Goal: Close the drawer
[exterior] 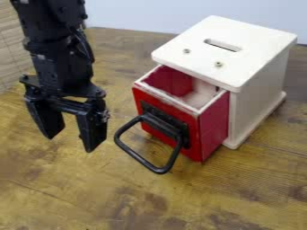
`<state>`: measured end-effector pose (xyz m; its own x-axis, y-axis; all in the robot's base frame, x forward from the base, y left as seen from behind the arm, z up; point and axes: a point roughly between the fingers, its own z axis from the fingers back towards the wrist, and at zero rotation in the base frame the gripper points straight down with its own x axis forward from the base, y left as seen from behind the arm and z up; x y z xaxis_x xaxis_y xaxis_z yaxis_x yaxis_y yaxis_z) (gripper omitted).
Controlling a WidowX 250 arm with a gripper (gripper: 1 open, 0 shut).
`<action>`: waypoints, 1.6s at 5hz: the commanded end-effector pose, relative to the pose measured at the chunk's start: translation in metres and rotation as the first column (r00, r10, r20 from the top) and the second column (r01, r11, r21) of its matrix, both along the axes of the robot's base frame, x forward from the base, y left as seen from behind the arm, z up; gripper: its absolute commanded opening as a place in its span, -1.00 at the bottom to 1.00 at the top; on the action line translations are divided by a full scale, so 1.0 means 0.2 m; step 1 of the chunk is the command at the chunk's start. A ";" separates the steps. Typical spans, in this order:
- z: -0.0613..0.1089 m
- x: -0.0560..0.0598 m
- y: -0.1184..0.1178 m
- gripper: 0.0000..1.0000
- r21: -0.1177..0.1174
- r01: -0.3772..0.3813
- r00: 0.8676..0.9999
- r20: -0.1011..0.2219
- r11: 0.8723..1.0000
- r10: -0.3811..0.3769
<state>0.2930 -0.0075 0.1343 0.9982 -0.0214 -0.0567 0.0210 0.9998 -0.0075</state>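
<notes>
The red drawer (pixel 202 115) sticks partly out of the front of a cream-white cube cabinet (pixel 246 67), its inside open to view at the top. Its large black loop handle (pixel 153 141) juts forward and down toward the table. My black gripper (pixel 68 128) hangs left of the handle, fingers pointing down with a clear gap between them, holding nothing. The right finger (pixel 92 130) is close to the handle's left end; I cannot tell if they touch.
The cabinet has a slot and small knobs on its top. The wooden table (pixel 72 198) stretches to the left and front. A pale wall runs behind.
</notes>
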 end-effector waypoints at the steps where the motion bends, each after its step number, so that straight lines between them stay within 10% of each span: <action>1: -0.02 0.00 -0.02 1.00 -0.005 0.008 1.000 -0.009 1.000 -0.008; 8: -0.21 0.11 -0.16 1.00 -0.033 0.063 0.997 -0.038 0.997 -0.064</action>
<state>0.3071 -0.0344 0.0772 0.9854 -0.0739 -0.1532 0.0688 0.9969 -0.0383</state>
